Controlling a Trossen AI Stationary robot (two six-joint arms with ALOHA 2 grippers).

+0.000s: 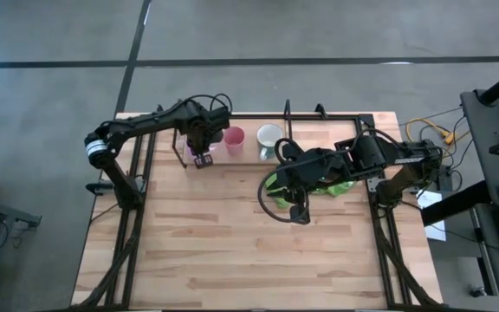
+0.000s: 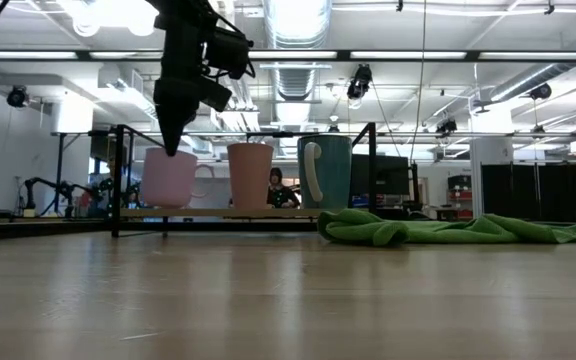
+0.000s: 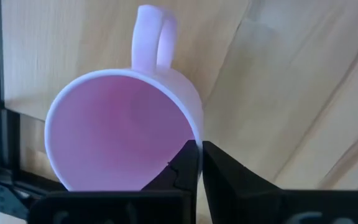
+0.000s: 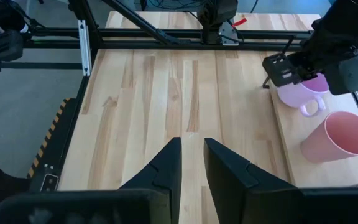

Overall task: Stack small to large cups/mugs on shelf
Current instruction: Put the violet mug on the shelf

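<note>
The lilac mug (image 3: 120,124) stands upright on the shelf (image 2: 218,213) at its left end, with its handle (image 3: 149,34) toward the red-pink cup (image 2: 250,176). The grey-white mug (image 2: 326,172) stands to the right of that cup. All three rest on their bases in a row. My left gripper (image 3: 199,146) points down over the lilac mug and is shut on its rim. My right gripper (image 4: 190,146) hangs over the table's middle (image 1: 297,212), its fingers a little apart and empty. My left gripper pinches the lilac mug's rim (image 3: 194,132), about a quarter turn round from the handle, on the mug's near side. One finger (image 3: 185,163) is inside and one outside, coming from above and pointing down. The mug stands upright with its base on the shelf board.
A crumpled green cloth (image 2: 438,229) lies on the table in front of the shelf's right half, under my right arm (image 1: 353,160). Black rods (image 2: 116,180) frame the shelf. Bare tabletop (image 1: 232,251) lies toward the near edge.
</note>
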